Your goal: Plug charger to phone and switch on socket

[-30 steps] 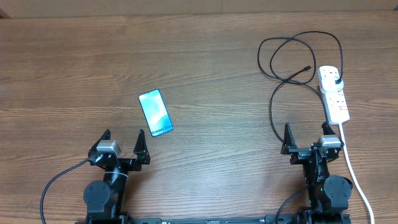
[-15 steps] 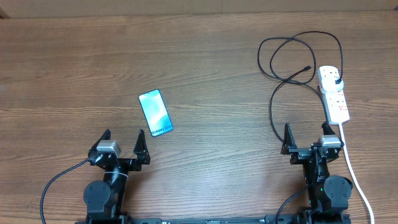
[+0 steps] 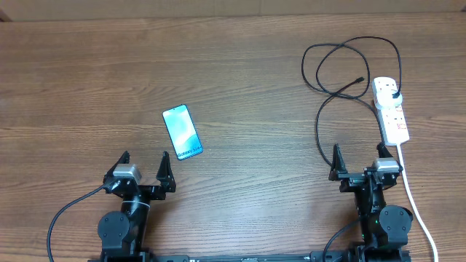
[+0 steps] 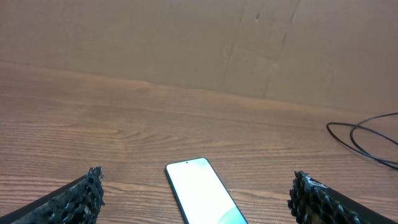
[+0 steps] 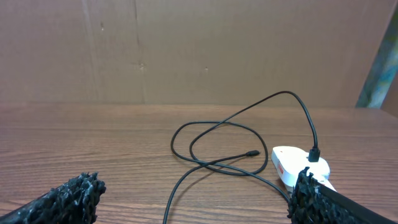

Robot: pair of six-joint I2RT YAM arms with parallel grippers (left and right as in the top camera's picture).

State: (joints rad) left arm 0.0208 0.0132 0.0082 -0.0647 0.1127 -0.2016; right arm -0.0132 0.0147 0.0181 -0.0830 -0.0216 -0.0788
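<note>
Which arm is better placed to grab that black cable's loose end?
Right: the charger tip lies just ahead of its open jaws; the left arm sits far off, by the phone.

Teal-screened phone (image 3: 182,132), black charger (image 3: 320,76), white red-marked socket (image 3: 391,110), brown woodgrain table (image 3: 233,80)

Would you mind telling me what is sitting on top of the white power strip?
The charger's black plug sits on the far end of the socket; the outlet beneath it is hidden. A white charger adapter is also on it, with the black plug in it.
</note>
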